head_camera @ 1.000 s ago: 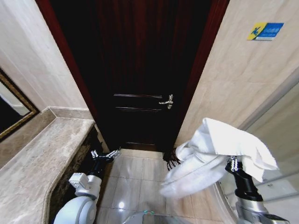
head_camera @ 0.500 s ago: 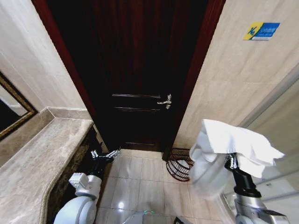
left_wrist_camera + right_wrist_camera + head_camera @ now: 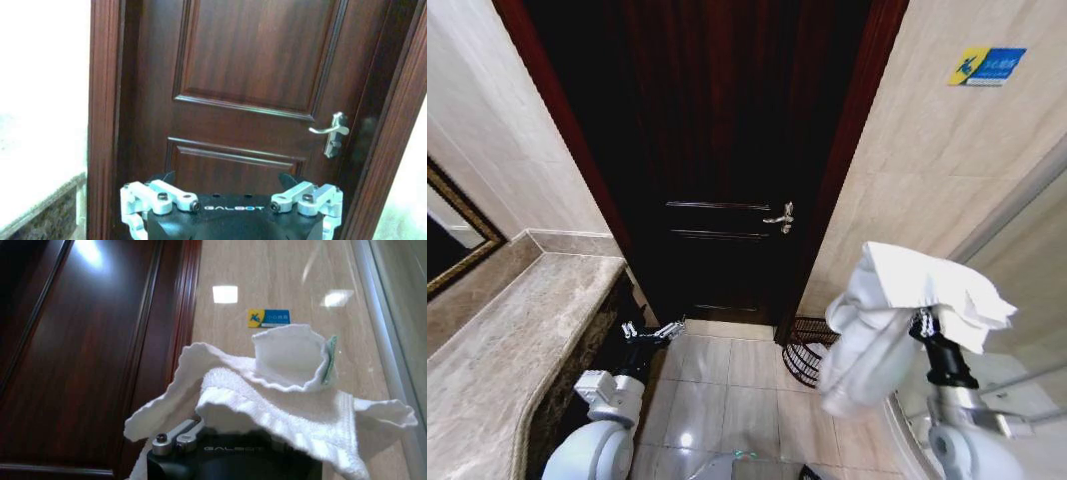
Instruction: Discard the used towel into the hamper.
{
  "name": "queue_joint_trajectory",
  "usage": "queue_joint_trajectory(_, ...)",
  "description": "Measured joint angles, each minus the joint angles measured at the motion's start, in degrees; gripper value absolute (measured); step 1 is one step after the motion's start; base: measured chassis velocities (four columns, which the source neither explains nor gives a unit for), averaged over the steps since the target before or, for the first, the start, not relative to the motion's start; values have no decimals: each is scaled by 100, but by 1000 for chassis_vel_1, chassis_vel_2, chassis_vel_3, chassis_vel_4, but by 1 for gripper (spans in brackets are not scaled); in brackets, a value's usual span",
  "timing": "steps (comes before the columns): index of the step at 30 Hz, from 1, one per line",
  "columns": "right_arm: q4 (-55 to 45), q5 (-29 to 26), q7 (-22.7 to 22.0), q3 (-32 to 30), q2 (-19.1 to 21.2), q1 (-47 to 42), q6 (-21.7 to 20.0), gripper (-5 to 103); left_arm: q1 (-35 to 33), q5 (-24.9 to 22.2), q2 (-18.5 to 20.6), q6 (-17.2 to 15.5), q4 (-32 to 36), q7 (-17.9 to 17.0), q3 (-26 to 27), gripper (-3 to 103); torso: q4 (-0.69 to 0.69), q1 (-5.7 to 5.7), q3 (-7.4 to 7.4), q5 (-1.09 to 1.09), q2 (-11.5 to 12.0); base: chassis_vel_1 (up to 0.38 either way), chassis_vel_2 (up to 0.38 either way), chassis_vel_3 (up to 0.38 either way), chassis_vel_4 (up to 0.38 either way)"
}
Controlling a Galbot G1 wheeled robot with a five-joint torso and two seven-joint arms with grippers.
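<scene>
Both gripper (image 3: 230, 212) bodies read GALBOT — right gripper (image 3: 920, 325) clamps towel (image 3: 897, 310).

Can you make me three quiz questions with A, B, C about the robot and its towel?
1. Where is the hamper?
A. on the floor by the door
B. on the marble counter
C. hanging from the door handle

2. What colour is the towel?
A. blue
B. white
C. red

3. What is the right gripper doing?
A. holding the towel up
B. resting in the hamper
C. gripping the handle

Answers: 1 A, it stands on the tiles beside the door frame. 2 B, the cloth is plain white. 3 A, the towel drapes from it, above the floor.
</scene>
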State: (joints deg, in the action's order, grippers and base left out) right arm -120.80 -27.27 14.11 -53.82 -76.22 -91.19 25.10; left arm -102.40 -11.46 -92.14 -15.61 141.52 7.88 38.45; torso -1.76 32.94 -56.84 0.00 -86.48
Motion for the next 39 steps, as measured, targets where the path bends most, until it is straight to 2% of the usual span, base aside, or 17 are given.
queue_joint_trajectory(6, 194, -165, -88, 79, 360, 316, -148, 8, 0, 0, 0, 0, 0, 0, 0, 100, 0, 0, 0, -1, 0, 0, 0, 0, 0)
queue_joint_trajectory(18, 959, -291, 18, 303, 774, 866, -82, 8, 0, 0, 1, 0, 0, 0, 0, 100, 1, 0, 0, 0, 0, 0, 0, 0, 0)
queue_joint_trajectory(32, 2002, -353, 118, 540, 1049, 1680, 6, 8, 0, 0, 1, 0, 0, 0, 0, 100, 1, 0, 0, 0, 0, 0, 0, 0, 0)
queue_joint_trajectory(39, 2475, -456, 109, 936, 1106, 2212, -38, 8, 0, 0, 1, 0, 0, 0, 0, 100, 1, -1, 0, 0, 0, 0, 0, 0, 0)
